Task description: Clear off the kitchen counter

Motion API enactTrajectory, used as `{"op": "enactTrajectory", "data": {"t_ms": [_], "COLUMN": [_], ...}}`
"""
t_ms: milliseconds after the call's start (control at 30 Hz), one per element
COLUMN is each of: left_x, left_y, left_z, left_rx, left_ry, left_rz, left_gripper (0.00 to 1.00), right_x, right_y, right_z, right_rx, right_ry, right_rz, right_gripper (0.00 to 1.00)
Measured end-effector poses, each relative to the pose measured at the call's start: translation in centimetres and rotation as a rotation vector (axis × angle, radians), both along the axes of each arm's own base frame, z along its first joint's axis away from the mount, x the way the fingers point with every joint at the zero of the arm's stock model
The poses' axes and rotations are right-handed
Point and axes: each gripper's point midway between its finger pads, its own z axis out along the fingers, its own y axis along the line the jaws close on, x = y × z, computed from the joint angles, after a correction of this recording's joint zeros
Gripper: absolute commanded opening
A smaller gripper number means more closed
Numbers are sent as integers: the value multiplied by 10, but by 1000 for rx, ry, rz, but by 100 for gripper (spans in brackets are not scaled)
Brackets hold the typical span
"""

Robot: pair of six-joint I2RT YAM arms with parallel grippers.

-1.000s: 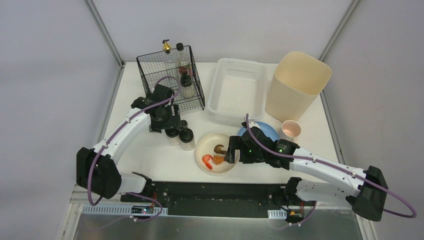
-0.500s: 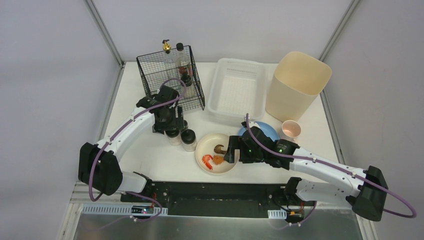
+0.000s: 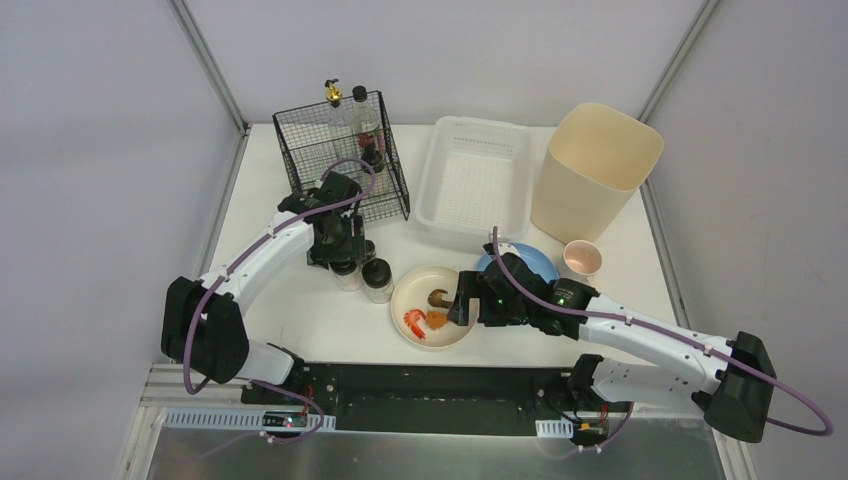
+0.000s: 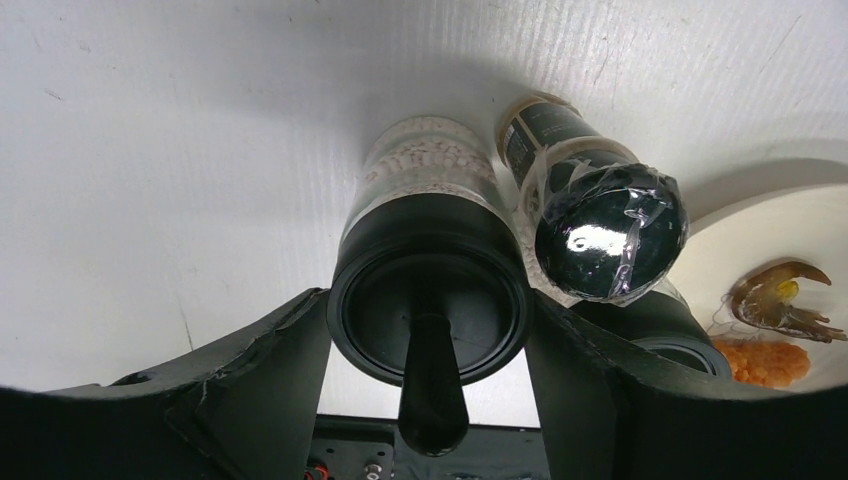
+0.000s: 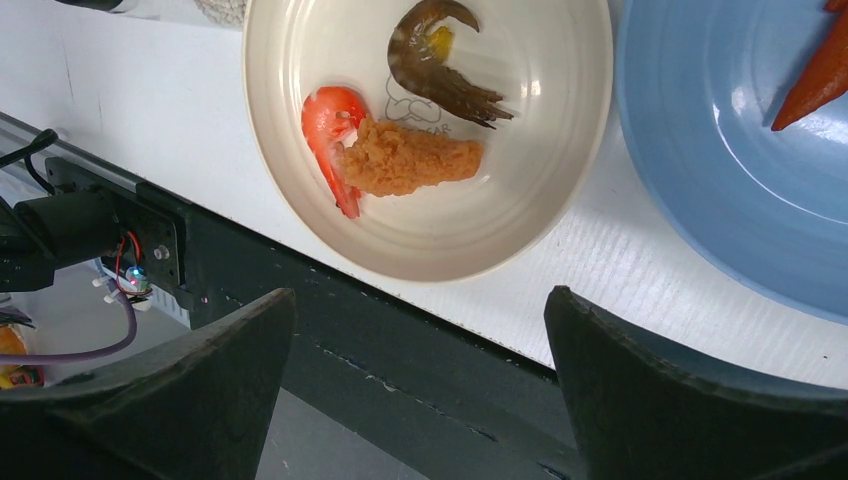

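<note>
On the kitchen counter (image 3: 290,310) stands a clear jar (image 4: 430,180) of white grains with a black cap (image 3: 346,268). My left gripper (image 4: 428,335) (image 3: 343,256) is down over it, its fingers closing in on both sides of the cap. Two more black-lidded jars (image 4: 610,230) (image 3: 377,280) stand tight against its right. My right gripper (image 5: 420,400) (image 3: 460,302) hangs open over the near right of a cream bowl (image 5: 530,150) (image 3: 402,300). The bowl holds a red shrimp (image 5: 330,125), a fried piece (image 5: 410,160) and a dark shrimp (image 5: 440,60).
A blue plate (image 3: 535,262) with an orange piece (image 5: 825,70) and a pink cup (image 3: 582,258) lie right of the bowl. Behind stand a wire basket (image 3: 300,165) with bottles, a white slotted basket (image 3: 475,180) and a beige bin (image 3: 595,170).
My left gripper stayed over the jar, and its fingers closed in on the cap. The right arm has not moved.
</note>
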Motion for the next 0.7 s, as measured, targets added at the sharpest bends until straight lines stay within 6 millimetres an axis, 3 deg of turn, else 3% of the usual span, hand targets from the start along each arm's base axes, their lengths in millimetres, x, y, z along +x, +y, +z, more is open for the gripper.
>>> {"op": "enactTrajectory", "data": {"t_ms": [167, 300, 467, 700], "left_x": [1, 2, 1, 1], "left_y": [3, 4, 6, 14], "left_z": [-1, -1, 0, 19], "left_rx": [18, 25, 38, 80], "left_ry": [-3, -6, -3, -6], "left_rz": [-1, -5, -7, -17], "left_gripper": [60, 46, 19, 3], "right_x": [0, 0, 0, -1], "right_y": [0, 0, 0, 0], "right_z": [0, 0, 0, 0], "right_rx": [1, 1, 1, 2], "right_ry": [1, 1, 1, 2], "right_rz": [-2, -1, -1, 0], "right_gripper": [99, 99, 99, 99]}}
